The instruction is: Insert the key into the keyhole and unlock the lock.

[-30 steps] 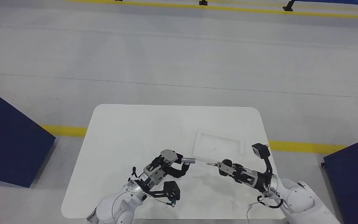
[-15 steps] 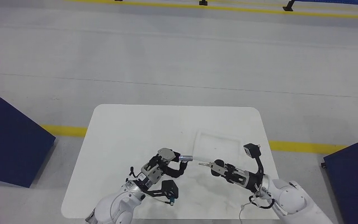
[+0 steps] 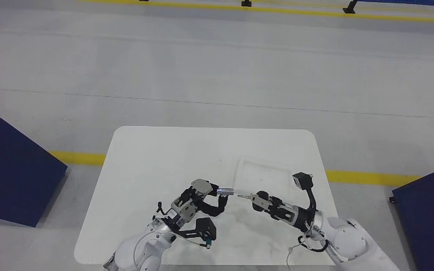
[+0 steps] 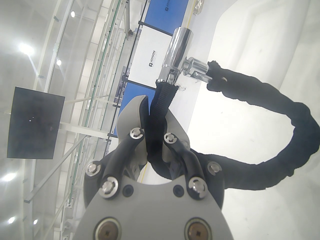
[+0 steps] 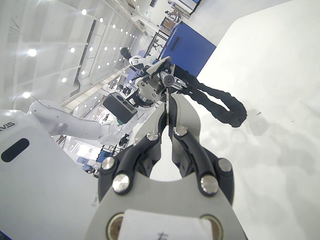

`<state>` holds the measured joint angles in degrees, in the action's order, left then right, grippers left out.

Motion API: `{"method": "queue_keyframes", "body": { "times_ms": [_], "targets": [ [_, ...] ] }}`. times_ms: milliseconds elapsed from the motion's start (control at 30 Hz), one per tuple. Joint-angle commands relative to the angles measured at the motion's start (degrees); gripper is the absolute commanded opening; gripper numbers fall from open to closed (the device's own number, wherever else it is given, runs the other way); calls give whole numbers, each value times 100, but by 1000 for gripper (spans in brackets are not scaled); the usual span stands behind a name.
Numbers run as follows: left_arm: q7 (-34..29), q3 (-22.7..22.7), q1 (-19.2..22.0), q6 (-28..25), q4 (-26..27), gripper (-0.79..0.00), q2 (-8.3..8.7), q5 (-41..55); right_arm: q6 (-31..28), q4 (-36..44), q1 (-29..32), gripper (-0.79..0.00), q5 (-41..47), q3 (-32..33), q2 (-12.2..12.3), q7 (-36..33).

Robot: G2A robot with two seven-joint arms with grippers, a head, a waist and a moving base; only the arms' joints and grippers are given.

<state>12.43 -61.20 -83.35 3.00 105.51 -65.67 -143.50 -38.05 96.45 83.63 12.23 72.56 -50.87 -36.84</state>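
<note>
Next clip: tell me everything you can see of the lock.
The lock is a cable lock: a shiny chrome cylinder with a short chrome plug at its side, joined by a thick loop of cable in black woven sleeving. The left gripper has its jaws shut on the sleeved cable behind the cylinder, over the white table. Its round keyhole face points toward the key, not yet inserted.
</note>
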Motion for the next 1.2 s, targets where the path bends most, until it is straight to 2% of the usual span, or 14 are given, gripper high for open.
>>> {"method": "queue_keyframes", "body": {
  "times_ms": [0, 1167],
  "targets": [
    [0, 0, 0, 0, 0, -785, 0, 0, 18, 9, -13, -785, 21, -11, -9, -8],
    [0, 0, 0, 0, 0, -785, 0, 0, 169, -104, -213, -785, 16, -139, -167, -51]
  ]
}}
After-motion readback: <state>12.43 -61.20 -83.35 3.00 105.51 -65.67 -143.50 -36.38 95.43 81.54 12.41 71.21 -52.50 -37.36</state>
